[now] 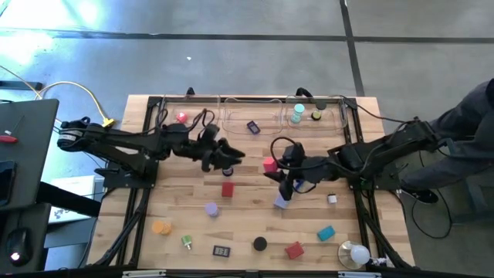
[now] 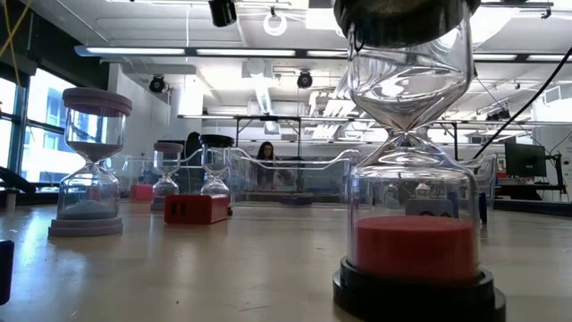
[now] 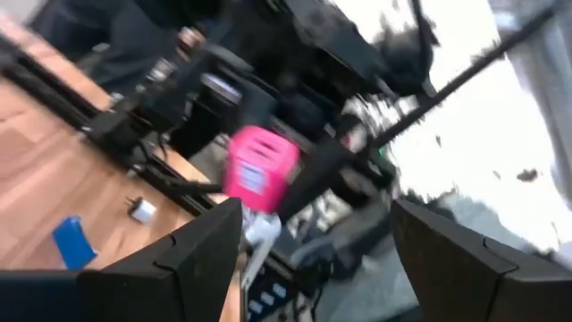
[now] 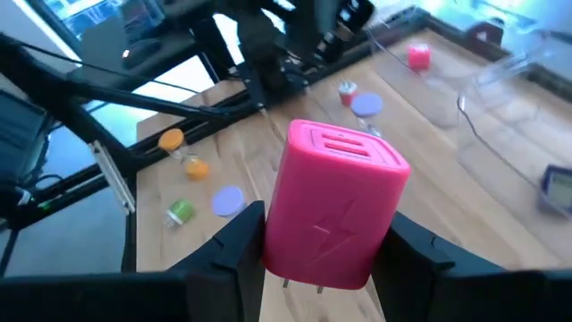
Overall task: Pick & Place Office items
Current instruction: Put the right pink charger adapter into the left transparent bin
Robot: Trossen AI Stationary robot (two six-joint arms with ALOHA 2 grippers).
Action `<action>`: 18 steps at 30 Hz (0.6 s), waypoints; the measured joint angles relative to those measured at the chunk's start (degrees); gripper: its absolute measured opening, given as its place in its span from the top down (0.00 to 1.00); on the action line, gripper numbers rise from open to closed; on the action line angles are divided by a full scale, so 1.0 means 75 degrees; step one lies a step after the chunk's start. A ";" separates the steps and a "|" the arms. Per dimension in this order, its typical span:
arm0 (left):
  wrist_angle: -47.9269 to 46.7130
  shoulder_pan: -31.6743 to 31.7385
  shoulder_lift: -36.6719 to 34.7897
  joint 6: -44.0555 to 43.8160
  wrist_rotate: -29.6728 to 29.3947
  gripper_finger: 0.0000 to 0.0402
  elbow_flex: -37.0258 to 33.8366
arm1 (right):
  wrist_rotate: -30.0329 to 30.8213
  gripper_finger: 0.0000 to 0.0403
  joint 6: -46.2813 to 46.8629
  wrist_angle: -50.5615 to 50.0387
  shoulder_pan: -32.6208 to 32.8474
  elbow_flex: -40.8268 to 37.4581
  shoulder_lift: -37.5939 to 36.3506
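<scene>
My right gripper [image 1: 279, 167] [image 4: 326, 234] hovers over the table's middle, shut on a pink plug-shaped block [image 1: 269, 164] [image 4: 335, 201] that bears a lightning mark. My left gripper [image 1: 230, 155] [image 3: 317, 207] is open and touches nothing, just left of that block, which shows ahead of its fingers [image 3: 259, 168]. On the table stand a red block [image 1: 228, 189], a lavender block [image 1: 282, 202], a lavender timer [image 1: 211, 208], an orange one [image 1: 160, 228], a black one [image 1: 260, 244], a teal piece [image 1: 326, 232] and a dark clip [image 1: 221, 251]. My right gripper pinches the pink block between its two fingers, one on each of two opposite sides near the pronged end [image 4: 279, 243]. The fingers reach in from the table's right. The block is lifted clear of the table, its slotted end [image 4: 344, 143] pointing away from the wrist.
Clear trays [image 1: 231, 116] line the far edge and hold a red piece [image 1: 181, 117], a purple piece [image 1: 253, 127] and teal caps [image 1: 297, 114]. A white bulb [image 1: 355, 253] and a second red block [image 1: 294, 250] sit near the near right corner. A person [image 1: 471, 131] stands at the right.
</scene>
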 joint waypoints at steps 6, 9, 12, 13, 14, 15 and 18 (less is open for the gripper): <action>0.0032 0.0185 0.0000 0.0200 -0.0293 0.31 -0.0001 | -0.0125 0.64 -0.0760 -0.0090 -0.0055 0.0003 -0.0006; 0.0031 0.0182 0.0001 0.0250 -0.0640 0.31 -0.0001 | -0.0129 0.64 -0.1035 -0.0084 -0.0058 0.0003 -0.0008; 0.0067 0.0185 0.0081 0.0093 -0.0905 0.27 -0.0001 | -0.0193 0.64 -0.1182 -0.0095 -0.0091 0.0003 -0.0008; 0.0026 0.0185 0.0101 0.0007 -0.0931 0.25 -0.0002 | -0.0182 0.64 -0.1243 -0.0096 -0.0104 0.0003 -0.0008; 0.0098 0.0185 0.0148 -0.0007 -0.0959 0.23 -0.0002 | -0.0142 0.64 -0.1335 -0.0095 -0.0108 0.0003 -0.0008; 0.0162 0.0185 0.0193 0.0003 -0.0985 0.20 -0.0001 | -0.0081 0.64 -0.1420 -0.0092 -0.0109 0.0003 -0.0008; 0.0501 0.0294 0.0358 0.0080 -0.1002 0.13 -0.0001 | 0.0098 0.64 -0.1564 -0.0056 -0.0134 0.0003 -0.0008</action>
